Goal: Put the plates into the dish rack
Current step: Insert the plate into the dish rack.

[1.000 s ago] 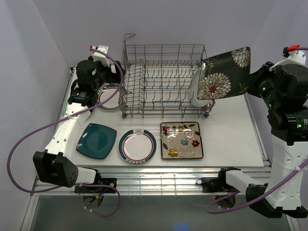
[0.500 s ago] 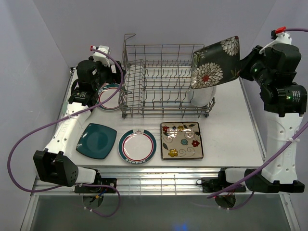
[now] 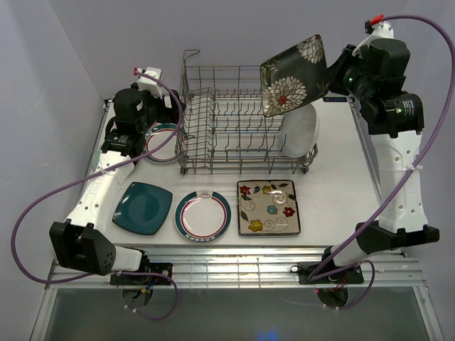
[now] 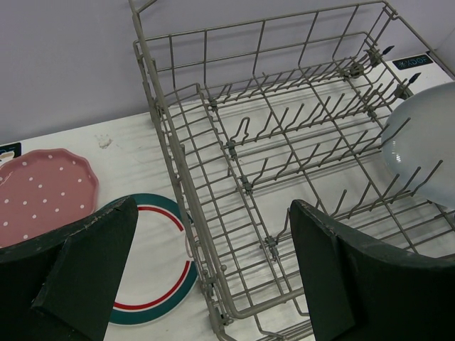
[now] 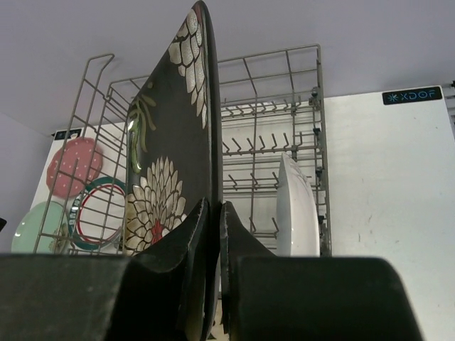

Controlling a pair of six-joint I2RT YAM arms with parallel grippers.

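My right gripper (image 5: 215, 206) is shut on the edge of a dark floral square plate (image 3: 291, 74), which hangs tilted above the right end of the dish rack (image 3: 234, 68). A white oval plate (image 3: 302, 135) stands upright in that end of the rack. My left gripper (image 4: 213, 206) is open with nothing in it, over the rack's left wall and a teal-and-red-rimmed plate (image 4: 153, 270). A pink dotted plate (image 4: 43, 192) lies left of it. On the table in front lie a teal square plate (image 3: 142, 207), a second rimmed round plate (image 3: 202, 214) and a beige floral square plate (image 3: 268, 207).
A mint green plate (image 5: 28, 226) shows at the far left in the right wrist view, beyond the rack. Grey walls close in the table at the back and both sides. The arm bases and purple cables run along the near edge.
My right arm has swung left, carrying the dark floral plate from beside the rack's right end to above it. The left arm has not moved.
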